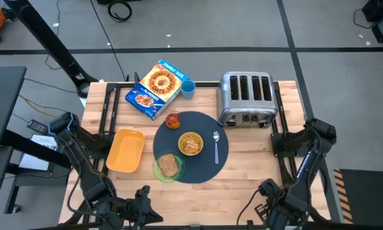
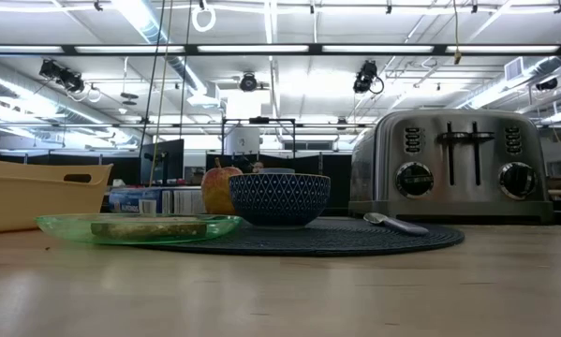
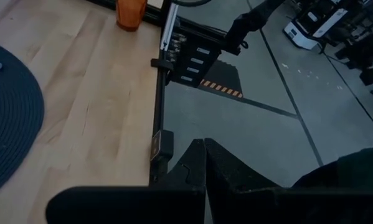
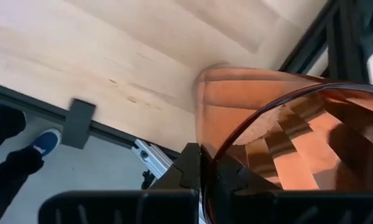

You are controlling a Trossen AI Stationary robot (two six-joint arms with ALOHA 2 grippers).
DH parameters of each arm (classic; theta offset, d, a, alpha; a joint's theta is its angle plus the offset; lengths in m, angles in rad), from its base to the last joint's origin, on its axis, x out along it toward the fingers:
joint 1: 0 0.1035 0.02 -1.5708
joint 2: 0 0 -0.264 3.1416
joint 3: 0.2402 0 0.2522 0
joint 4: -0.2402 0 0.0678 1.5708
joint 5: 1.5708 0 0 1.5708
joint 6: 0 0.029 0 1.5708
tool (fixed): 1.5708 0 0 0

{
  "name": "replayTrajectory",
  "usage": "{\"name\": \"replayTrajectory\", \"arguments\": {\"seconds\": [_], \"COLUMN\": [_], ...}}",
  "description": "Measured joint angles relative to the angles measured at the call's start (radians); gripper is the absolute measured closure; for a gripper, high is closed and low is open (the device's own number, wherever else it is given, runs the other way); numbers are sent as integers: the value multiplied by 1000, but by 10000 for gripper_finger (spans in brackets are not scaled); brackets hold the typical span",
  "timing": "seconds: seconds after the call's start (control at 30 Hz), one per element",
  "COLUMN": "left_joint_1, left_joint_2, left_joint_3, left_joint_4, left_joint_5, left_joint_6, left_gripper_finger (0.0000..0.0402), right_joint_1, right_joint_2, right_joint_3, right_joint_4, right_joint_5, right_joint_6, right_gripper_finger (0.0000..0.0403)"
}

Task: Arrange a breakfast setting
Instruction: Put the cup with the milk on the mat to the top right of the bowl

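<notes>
The high camera looks straight down on the whole surface. The low camera sits at surface level, facing across. Both share the round mat.

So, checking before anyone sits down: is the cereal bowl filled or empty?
Filled: the high view shows golden-brown cereal inside the cereal bowl, which sits on the mat.

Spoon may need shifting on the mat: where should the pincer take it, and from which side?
Grip the metal spoon by its thin handle, the end nearer the arms, coming straight down with the pincer across it. It lies flat on the mat, beside the cereal bowl, so a sideways approach likely finds little to pinch.
</notes>
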Motion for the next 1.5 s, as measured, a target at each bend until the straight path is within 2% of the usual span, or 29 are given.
{"name": "replayTrajectory", "arguments": {"seconds": [0.17,0.4,0.63,0.8,0.93,1.13,1.5], "left_joint_1": [0,0,0,6,31,83,194], "left_joint_2": [-13,-46,-140,-239,-336,-483,-674], "left_joint_3": [0,-12,-190,-287,-348,-417,-434], "left_joint_4": [-37,-107,85,114,59,-41,-278], "left_joint_5": [0,1,7,9,24,111,186], "left_joint_6": [-12,-46,-35,-25,5,79,214], "left_gripper_finger": [399,399,399,399,399,399,399], "right_joint_1": [-56,-189,-357,-482,-577,-677,-832], "right_joint_2": [-7,-8,-8,-8,-8,-8,-5], "right_joint_3": [73,188,230,255,284,334,343], "right_joint_4": [-86,-163,-160,-161,-161,-164,-142], "right_joint_5": [46,114,167,214,247,261,304], "right_joint_6": [-154,-551,-975,-1235,-1423,-1653,-1950], "right_gripper_finger": [391,391,391,391,391,391,391]}}
